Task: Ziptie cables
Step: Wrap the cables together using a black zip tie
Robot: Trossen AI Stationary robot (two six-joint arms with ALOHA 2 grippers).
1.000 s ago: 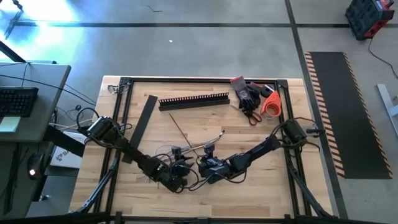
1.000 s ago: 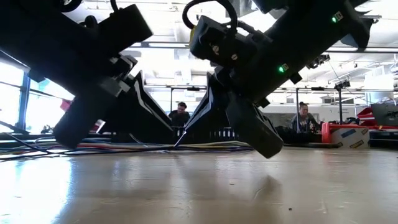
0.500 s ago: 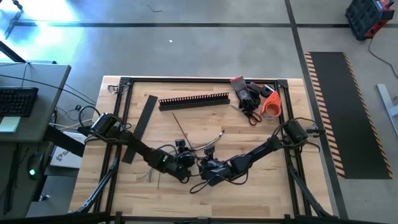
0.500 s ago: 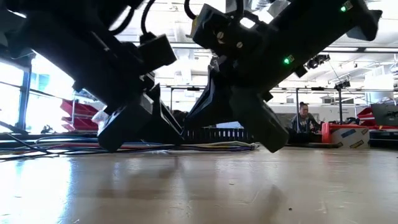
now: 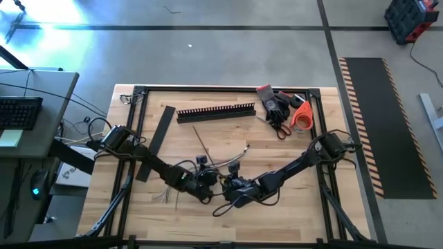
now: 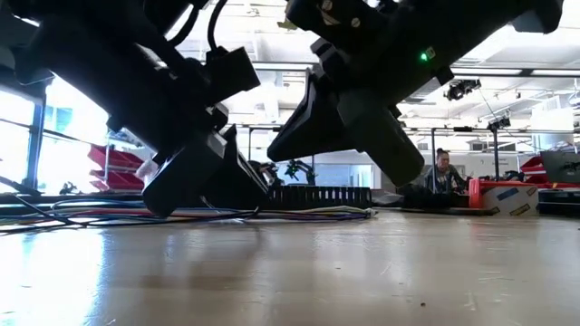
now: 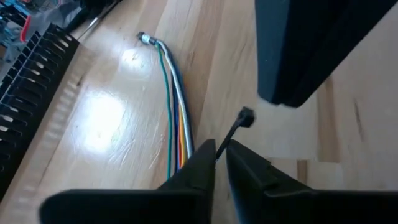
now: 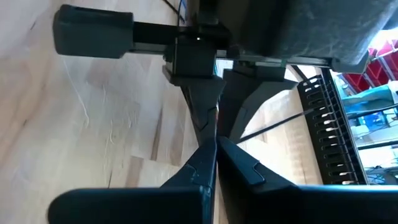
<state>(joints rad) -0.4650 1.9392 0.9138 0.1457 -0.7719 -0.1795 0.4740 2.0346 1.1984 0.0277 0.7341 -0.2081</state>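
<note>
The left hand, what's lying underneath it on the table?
Under the left hand, the bundled cables run across the wooden table; a black zip tie sticks out between its fingers. Their near end is covered.

On the table, the slotted duct lies across the far middle, with the flat strip slanting just left of it. At the far right corner sit the gloves, the scissors and a tape roll, close together. The cables lie in a bundle at the middle, nearer than the duct. The left pincer and the right pincer meet over the near middle, just beside the cables; a zip tie seems to sit between the left pincer's tips. Left of the table stands a desk carrying a keyboard.
</note>
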